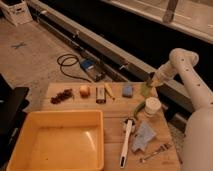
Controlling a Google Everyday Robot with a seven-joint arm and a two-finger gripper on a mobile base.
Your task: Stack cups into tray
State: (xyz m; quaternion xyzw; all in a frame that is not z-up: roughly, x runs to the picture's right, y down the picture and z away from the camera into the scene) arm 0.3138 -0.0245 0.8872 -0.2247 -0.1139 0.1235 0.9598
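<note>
Pincer (149,84) sits at the far right of the wooden surface (115,125), at the end of the white arm, with its fingers brought together above the small round light green plastic cup (145,91). It does not hold the cup yet. The green cup is at the back edge of the surface, just beside the flat blue square block (128,90), and whether its base touches the wood cannot be told.

The small round white plastic cup (152,106) stands nearer the front, close to the green cup but apart from it. A dark grey-brown cup cannot be made out with confidence. The large shallow yellow rectangular plastic tray (55,114) lies at the near left corner, well apart from the pincer, and nothing shows inside it.

The step in hand looks like the first one: getting the green cup into the tray. The next move probably calls for opening the fingers to take hold of the cup, then carrying it leftward, high enough to clear the blue block, the long white-handled brush (126,142) and the tray's rim. The cup then needs setting down upright so the others can nest in it.
</note>
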